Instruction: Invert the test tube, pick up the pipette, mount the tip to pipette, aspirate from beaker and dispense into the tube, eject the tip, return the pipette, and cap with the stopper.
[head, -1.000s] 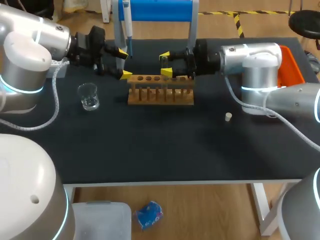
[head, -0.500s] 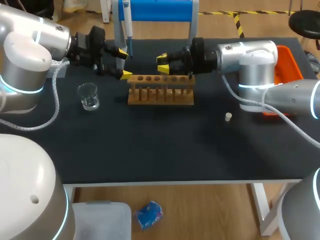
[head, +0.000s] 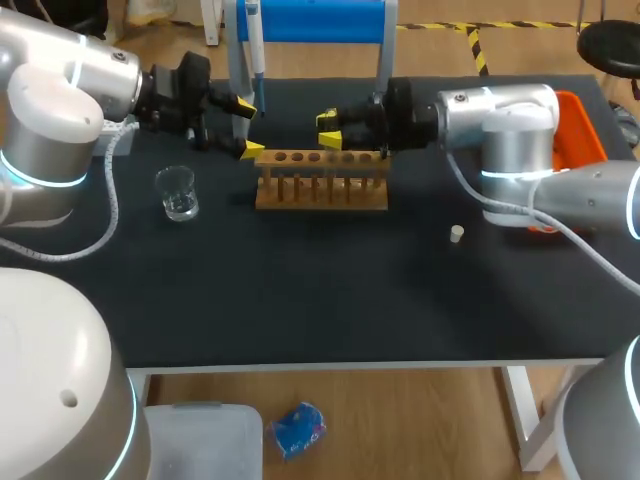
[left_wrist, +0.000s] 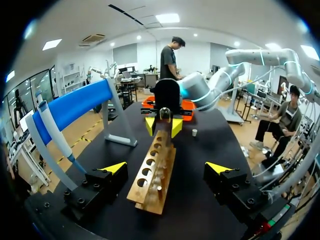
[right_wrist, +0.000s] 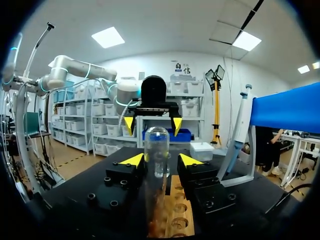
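The first step, inverting the test tube, appears to be in hand. The right claw (head: 329, 130) reaches in level over the middle of the wooden test-tube rack (head: 320, 190), with the test tube (right_wrist: 156, 165) between its yellow tips. In the right wrist view the tube stands upright near the middle of the rack, with its rounded closed end on top. It seems to be stored mouth-down, which would explain why it must be turned over before any liquid goes in. The claw is narrow around the glass. One finger looks to touch it, while a thin gap shows on the other side, so I judge it not yet clamped. A sideways hold partway up the tube suits a lift followed by a wrist roll.

The left claw (head: 246, 127) sits spread wide at the left end of the rack and holds nothing. It faces down the row of holes, just beside the pipette (head: 256, 50), which hangs tip-down from the blue stand (head: 315, 20). That spot probably serves the pipette pickup that follows.

The glass beaker (head: 178, 192) stands on the counter (head: 350, 300) to the left of the rack, within reach of the left arm. The small pale stopper (head: 456, 234) lies well apart on the right arm's side, probably waiting for the capping step.
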